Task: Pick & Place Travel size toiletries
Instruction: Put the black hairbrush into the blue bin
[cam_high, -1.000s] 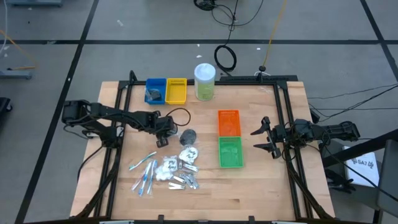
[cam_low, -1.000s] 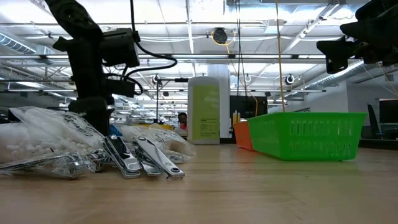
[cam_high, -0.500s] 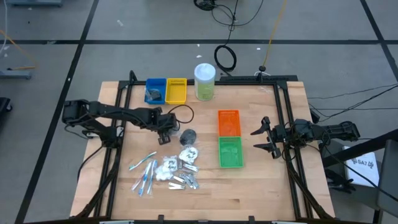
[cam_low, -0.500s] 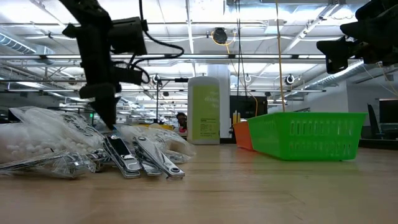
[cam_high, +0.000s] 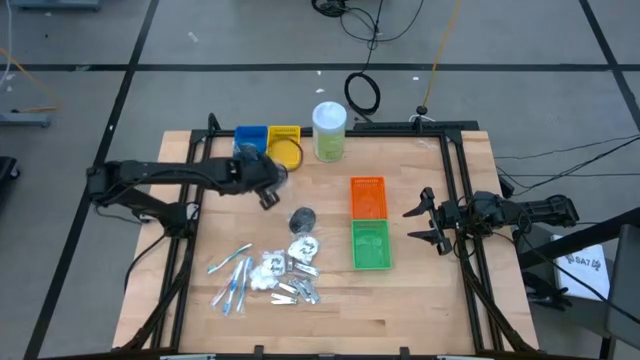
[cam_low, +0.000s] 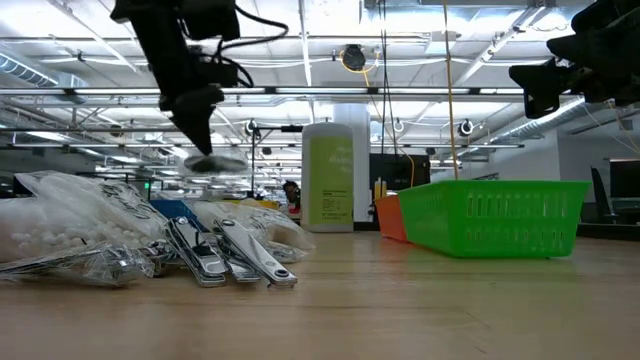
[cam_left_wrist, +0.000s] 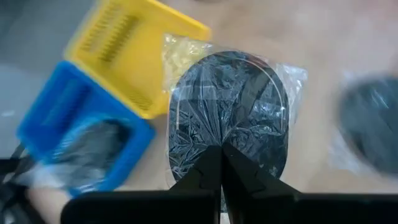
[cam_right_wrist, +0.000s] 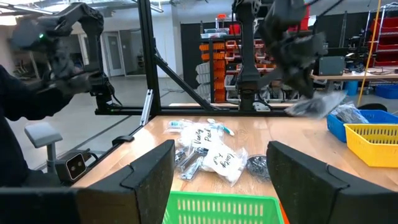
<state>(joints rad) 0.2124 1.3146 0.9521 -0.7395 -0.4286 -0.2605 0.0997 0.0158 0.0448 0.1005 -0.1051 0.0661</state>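
Fingers (cam_left_wrist: 221, 163) pinch wrapped pad (cam_left_wrist: 229, 118) above table (cam_high: 420, 310)

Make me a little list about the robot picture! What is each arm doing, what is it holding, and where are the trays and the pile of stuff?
left gripper: shut on a dark round pad in clear wrap, lifted off the table near the yellow tray
right gripper: open, holding nothing, waiting at the table's right side
blue tray: already holds a dark wrapped item
other dark pad: lying on the table
pile of toiletries: on the table, near the front
orange tray and green tray: side by side, right of the pile
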